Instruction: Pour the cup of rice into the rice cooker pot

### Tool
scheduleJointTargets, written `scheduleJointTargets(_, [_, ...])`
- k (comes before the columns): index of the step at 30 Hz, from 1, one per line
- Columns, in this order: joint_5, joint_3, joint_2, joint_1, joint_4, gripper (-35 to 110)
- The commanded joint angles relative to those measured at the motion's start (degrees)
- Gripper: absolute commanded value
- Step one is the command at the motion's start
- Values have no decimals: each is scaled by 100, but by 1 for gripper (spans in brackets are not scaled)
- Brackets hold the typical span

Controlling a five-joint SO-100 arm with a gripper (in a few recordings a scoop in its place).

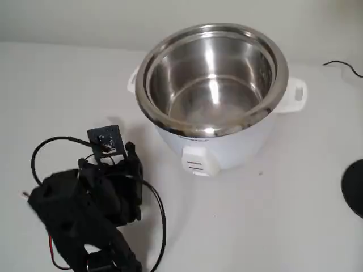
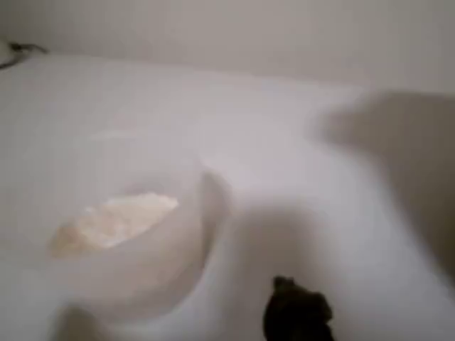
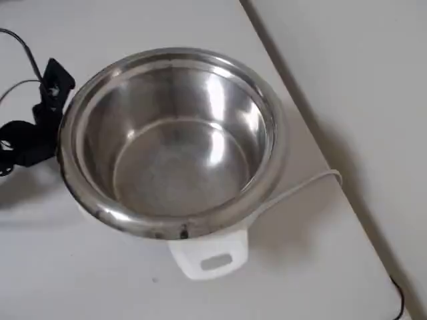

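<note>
Claw [image 2: 297, 312]: one, dark tip showing in the blurred wrict view; spread or pressed together, cannot tell. Cup [image 2: 131, 234]: one, sitting just beside it on the white table [image 2: 284, 128], holding rice [image 2: 114, 220]. Rice cooker pot [image 1: 212, 79]: one, standing with no rice showing inside.

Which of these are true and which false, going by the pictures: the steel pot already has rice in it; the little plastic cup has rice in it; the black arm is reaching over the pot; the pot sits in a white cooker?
1. The steel pot already has rice in it. False: the rice cooker pot is bare shiny metal inside.
2. The little plastic cup has rice in it. True: in the wrist view the cup holds the rice.
3. The black arm is reaching over the pot. False: in the fixed view the arm is on the table beside the cooker, left of it.
4. The pot sits in a white cooker. True: the white cooker body has side handles.
</note>
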Motion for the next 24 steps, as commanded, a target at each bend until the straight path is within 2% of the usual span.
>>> scheduleJointTargets(1, [-97, -694, -352, 18, -325, 57])
scheduleJointTargets(24, [-360, -3164, -2136, -431, -624, 57])
